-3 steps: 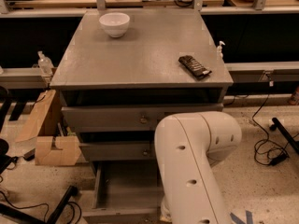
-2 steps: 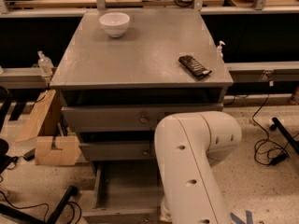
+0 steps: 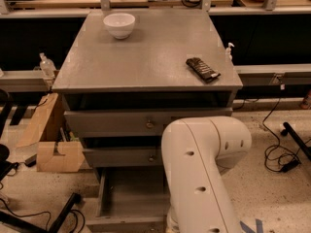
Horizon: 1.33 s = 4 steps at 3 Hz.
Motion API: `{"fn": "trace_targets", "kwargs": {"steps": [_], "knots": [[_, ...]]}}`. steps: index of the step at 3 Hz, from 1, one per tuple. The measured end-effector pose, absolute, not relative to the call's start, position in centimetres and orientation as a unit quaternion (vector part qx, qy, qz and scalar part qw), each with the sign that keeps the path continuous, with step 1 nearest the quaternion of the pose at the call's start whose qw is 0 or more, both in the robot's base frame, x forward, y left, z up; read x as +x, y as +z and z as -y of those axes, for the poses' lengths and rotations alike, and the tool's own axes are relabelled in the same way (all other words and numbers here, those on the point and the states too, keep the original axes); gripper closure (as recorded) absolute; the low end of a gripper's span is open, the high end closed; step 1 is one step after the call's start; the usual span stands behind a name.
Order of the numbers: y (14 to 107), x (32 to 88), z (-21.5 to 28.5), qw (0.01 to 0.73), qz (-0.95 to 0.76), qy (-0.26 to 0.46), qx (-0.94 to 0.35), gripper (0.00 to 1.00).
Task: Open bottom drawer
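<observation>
The grey cabinet (image 3: 146, 57) has three drawers. The bottom drawer (image 3: 127, 192) stands pulled out toward me, and its plain grey inside shows. Its front and knob are hidden at the lower edge. Above it are the middle drawer (image 3: 116, 157) and the top drawer (image 3: 109, 123), each with a small round knob and each slightly out. My white arm (image 3: 199, 178) reaches down in front of the cabinet's right side. The gripper is not in view, hidden behind or below the arm.
A white bowl (image 3: 119, 24) and a dark flat packet (image 3: 202, 69) lie on the cabinet top. A cardboard box (image 3: 53, 154) stands on the floor to the left. Cables (image 3: 279, 154) lie on the floor to the right. A black stand leg (image 3: 60, 212) is at lower left.
</observation>
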<state>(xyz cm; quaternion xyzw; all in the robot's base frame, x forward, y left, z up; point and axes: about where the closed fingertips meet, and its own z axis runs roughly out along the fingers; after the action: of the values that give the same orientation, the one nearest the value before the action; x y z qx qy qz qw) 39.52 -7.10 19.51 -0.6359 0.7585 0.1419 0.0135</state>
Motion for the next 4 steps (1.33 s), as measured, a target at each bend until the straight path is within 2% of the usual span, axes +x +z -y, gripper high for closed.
{"fn": "trace_targets", "kwargs": {"steps": [2, 3, 4], "knots": [[19.51, 39.44, 7.07, 0.013, -0.759, 0.142, -0.636, 1.0], [19.51, 39.44, 7.07, 0.013, -0.759, 0.142, -0.636, 0.82], [19.51, 39.44, 7.07, 0.013, -0.759, 0.142, -0.636, 0.59]]}}
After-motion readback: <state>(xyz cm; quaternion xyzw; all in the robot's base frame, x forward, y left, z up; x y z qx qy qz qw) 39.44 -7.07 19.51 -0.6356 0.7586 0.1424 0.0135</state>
